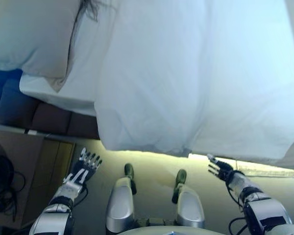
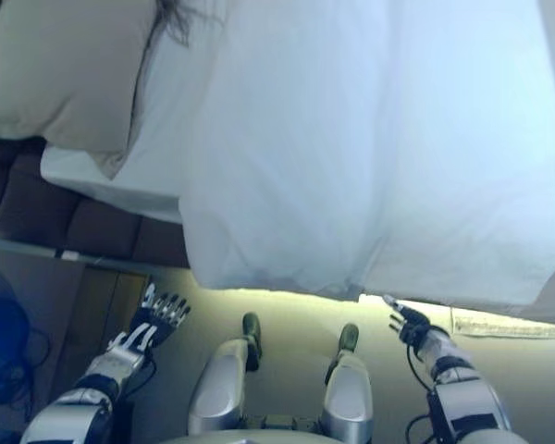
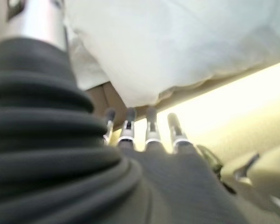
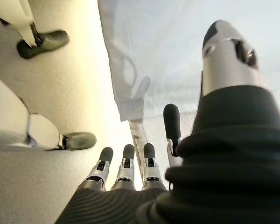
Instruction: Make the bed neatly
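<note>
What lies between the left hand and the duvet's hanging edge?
Only bare floor: in the left eye view the open left hand hovers apart from the white duvet.

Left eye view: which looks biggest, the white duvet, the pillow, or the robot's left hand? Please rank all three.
1. White duvet, filling most of the view.
2. Pillow, upper left.
3. Left hand, open, by far the smallest, though it sits nearer the camera than the bedding.

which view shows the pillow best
The left eye view: the pillow lies partly in view at the upper left, beside the white duvet. The right eye view shows it much the same. Neither wrist view shows it, only the duvet's edge.
</note>
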